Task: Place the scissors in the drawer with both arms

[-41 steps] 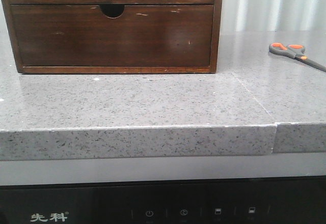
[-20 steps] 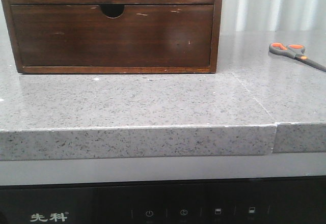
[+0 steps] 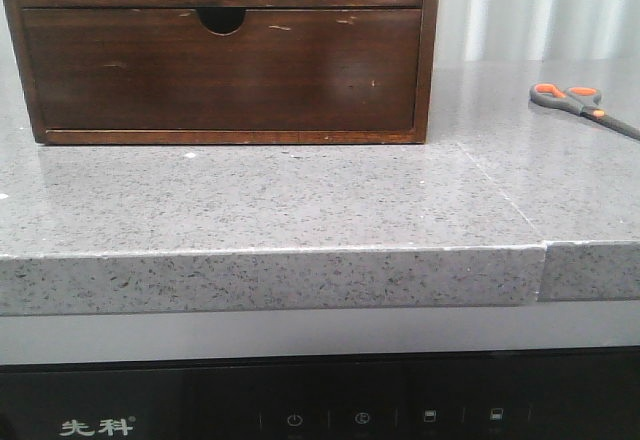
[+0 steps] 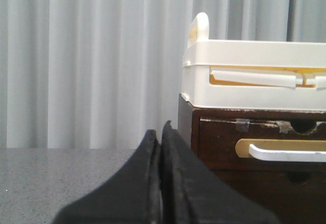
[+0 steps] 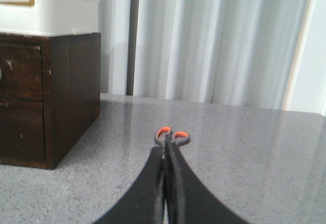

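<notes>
The scissors [image 3: 580,102], grey with orange-lined loops, lie flat on the grey stone counter at the far right. The dark brown drawer [image 3: 220,70] is pushed in flush at the bottom of the wooden cabinet, with its half-round notch at the top edge. Neither arm shows in the front view. My right gripper [image 5: 165,141] is shut and empty. The scissors' loops [image 5: 181,137] show just past its fingertips, some way off on the counter. Also shut and empty, my left gripper [image 4: 160,131] sits beside the cabinet's left front corner, with the drawer [image 4: 300,198] low to its right.
A white plastic box [image 4: 254,81] sits on top of the cabinet [image 5: 71,91]. Above the drawer is an upper drawer with a white handle [image 4: 285,152]. Pale curtains hang behind the counter. The counter's front edge [image 3: 270,278] runs across below, with a seam at the right.
</notes>
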`<state>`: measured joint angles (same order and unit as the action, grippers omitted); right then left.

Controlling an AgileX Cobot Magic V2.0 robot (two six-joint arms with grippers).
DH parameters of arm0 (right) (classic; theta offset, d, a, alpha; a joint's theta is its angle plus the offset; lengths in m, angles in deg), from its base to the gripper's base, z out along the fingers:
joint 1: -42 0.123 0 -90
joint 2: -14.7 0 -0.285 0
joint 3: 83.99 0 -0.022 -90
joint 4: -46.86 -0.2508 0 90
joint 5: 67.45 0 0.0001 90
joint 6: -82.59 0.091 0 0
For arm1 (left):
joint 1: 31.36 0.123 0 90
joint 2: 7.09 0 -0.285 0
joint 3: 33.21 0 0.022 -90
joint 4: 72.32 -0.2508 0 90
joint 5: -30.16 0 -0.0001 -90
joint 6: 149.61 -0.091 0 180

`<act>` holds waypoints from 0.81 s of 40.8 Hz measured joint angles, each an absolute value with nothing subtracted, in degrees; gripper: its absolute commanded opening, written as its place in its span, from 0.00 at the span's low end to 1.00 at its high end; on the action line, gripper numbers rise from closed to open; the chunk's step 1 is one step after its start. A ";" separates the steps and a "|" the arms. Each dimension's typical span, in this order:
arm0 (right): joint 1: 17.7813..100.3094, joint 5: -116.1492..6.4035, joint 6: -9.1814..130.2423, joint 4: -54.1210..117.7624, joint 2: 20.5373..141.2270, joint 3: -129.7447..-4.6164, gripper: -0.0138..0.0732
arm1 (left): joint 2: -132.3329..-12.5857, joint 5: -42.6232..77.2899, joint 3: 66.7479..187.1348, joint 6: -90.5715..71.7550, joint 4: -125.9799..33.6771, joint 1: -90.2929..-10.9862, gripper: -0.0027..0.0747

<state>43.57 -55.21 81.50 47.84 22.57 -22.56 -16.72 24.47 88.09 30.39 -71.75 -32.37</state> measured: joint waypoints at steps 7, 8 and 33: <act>43.57 -46.21 81.50 47.84 28.56 -32.82 0.08 | -24.13 10.96 101.79 30.39 -71.66 -32.37 0.01; 43.57 -44.99 81.50 47.84 30.05 -34.62 0.08 | -25.33 9.51 103.08 30.39 -71.66 -32.37 0.01; 43.57 -29.76 81.50 47.84 49.47 -43.56 0.08 | -37.93 -10.93 111.50 30.74 -71.53 -32.37 0.01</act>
